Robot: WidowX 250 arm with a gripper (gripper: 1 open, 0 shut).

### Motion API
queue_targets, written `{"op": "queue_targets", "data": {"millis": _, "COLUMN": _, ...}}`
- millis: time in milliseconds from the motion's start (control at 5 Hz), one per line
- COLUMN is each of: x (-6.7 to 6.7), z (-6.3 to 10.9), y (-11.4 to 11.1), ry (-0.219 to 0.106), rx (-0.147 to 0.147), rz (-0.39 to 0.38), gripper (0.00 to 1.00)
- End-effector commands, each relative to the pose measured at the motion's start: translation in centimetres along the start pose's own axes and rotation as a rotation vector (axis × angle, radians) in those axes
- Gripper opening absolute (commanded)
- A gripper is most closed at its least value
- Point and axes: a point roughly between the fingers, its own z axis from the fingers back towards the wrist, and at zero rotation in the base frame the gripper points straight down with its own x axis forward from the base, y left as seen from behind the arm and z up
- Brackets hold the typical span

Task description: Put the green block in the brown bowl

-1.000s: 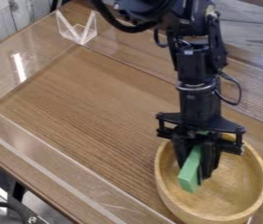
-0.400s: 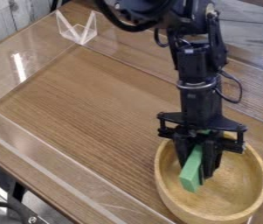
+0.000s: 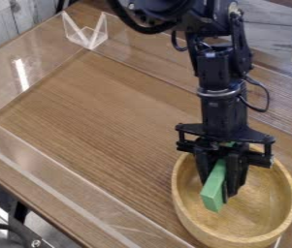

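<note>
The brown bowl (image 3: 273, 215), light tan wood with a thick rim, sits at the lower right of the table. The black arm reaches down over it from above. My gripper (image 3: 222, 177) is shut on the green block (image 3: 213, 191), a bright green bar held tilted, its lower end down inside the bowl near the left inner wall. Whether that end touches the bowl's floor I cannot tell. The upper end of the block is hidden between the black fingers (image 3: 235, 170).
The wooden tabletop (image 3: 96, 116) is enclosed by low clear acrylic walls (image 3: 32, 170) along the left and front. A small clear stand (image 3: 86, 31) stands at the back left. The table's front edge falls away at the lower left.
</note>
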Motion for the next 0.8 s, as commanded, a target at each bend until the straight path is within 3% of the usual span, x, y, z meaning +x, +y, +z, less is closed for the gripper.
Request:
{"op": "queue_targets", "data": {"millis": 0, "x": 0.9, "z": 1.27, "y": -0.41, "ry": -0.046, "rx": -0.02, "rz": -0.02, "gripper": 0.0}}
{"op": "queue_targets", "data": {"millis": 600, "x": 0.92, "z": 1.26, "y": -0.49, "ry": -0.032, "rx": -0.035, "rz": -0.025, "gripper": 0.0}}
